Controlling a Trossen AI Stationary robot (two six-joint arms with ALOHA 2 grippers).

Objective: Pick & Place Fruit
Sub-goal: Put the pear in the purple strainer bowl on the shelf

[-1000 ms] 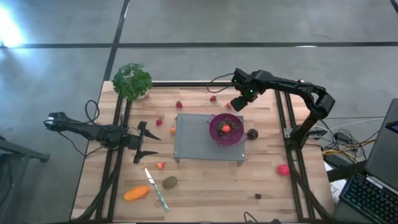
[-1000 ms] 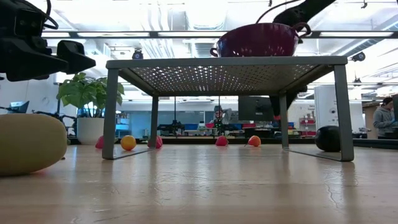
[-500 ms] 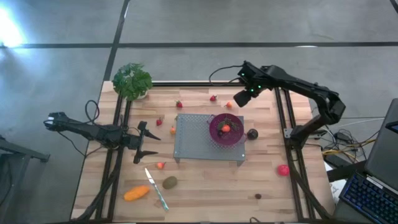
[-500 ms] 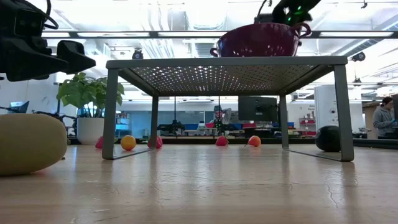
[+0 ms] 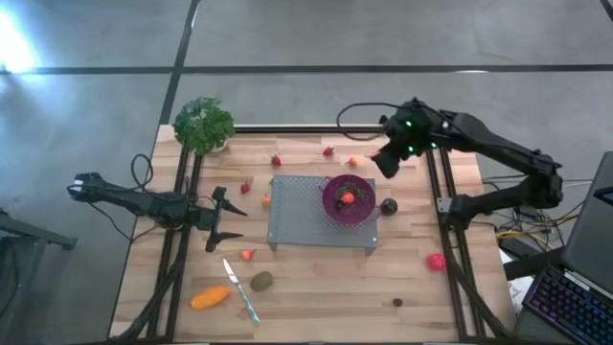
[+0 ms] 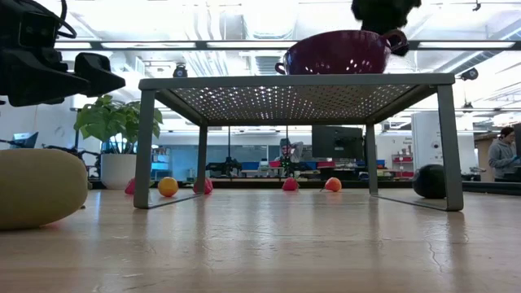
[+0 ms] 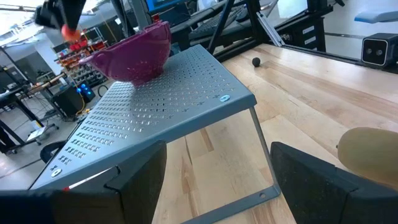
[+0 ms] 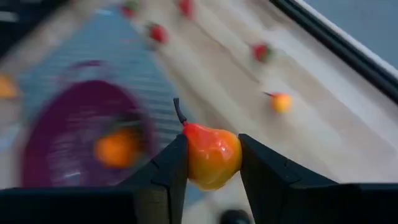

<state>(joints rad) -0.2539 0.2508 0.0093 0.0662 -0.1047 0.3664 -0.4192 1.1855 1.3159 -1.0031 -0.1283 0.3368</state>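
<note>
Two dark fingers of the right gripper are clamped on a small red-and-yellow pear with a dark stem, held in the air near the purple bowl on the grey perforated metal stand. At the table's left side, the left gripper waits with jaws apart, holding nothing.

The right gripper hung above the table just beyond the bowl, which sat on the rack; a round fruit lay below it.
</note>
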